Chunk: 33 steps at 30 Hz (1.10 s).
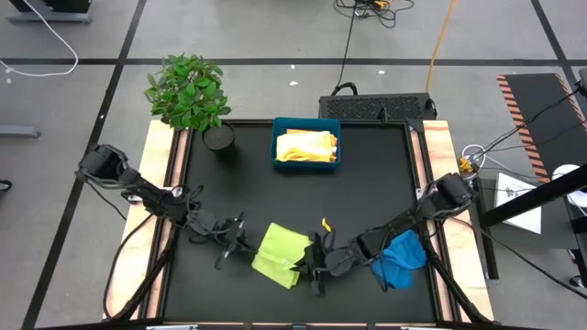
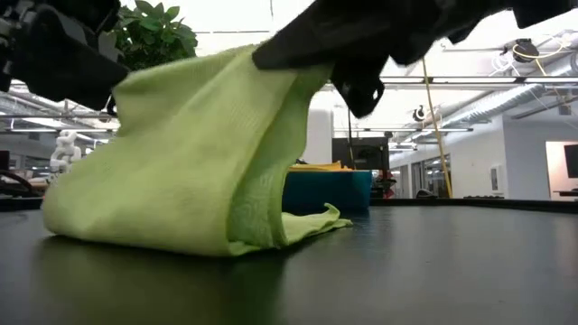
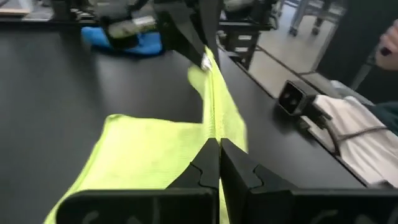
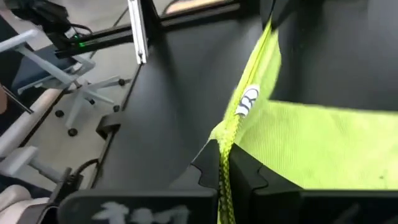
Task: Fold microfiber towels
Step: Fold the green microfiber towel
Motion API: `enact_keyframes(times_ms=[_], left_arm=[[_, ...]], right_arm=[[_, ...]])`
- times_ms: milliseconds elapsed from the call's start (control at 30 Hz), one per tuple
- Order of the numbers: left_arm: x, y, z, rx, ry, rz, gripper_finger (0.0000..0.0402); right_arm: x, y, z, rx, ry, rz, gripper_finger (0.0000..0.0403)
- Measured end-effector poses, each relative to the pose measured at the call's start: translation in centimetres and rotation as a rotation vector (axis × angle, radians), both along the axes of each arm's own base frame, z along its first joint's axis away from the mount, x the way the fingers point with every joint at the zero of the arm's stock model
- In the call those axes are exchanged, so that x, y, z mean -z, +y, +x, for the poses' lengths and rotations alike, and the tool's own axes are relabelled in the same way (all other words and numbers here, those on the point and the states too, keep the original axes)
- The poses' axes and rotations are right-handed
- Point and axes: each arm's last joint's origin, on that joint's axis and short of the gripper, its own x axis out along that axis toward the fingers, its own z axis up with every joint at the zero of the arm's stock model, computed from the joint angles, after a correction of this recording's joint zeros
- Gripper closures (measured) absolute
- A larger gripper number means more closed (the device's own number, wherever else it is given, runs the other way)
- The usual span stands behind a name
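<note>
Lime green towel [image 1: 281,253] lifted at front; blue towel [image 1: 400,260] crumpled beside it.

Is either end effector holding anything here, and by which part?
Both pinch the lime green towel along one hemmed edge: the left end effector at one end, the right end effector at the other, lifting that edge off the table.

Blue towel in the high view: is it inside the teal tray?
No, the blue towel lies on the table beside the right arm, far from the teal tray.
</note>
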Motion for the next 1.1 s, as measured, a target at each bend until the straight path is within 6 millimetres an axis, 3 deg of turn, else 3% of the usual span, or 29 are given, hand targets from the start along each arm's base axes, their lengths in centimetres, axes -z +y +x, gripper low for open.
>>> enact_keyframes(times_ms=[267,767,1100], left_arm=[[0.9,1.1,0.1,-0.146,0.096,0.036,0.0397],[1.9,4.0,1.2,-0.26,0.137,0.096,0.0391],[3.1,4.8,1.7,-0.291,0.178,0.104,0.0383]], right_arm=[[2.3,-1.2,0.3,0.105,0.112,-0.019,0.0402],[3.4,-2.5,-0.1,0.261,0.21,-0.074,0.0403],[3.6,-2.7,-0.3,0.301,0.239,-0.064,0.0403]])
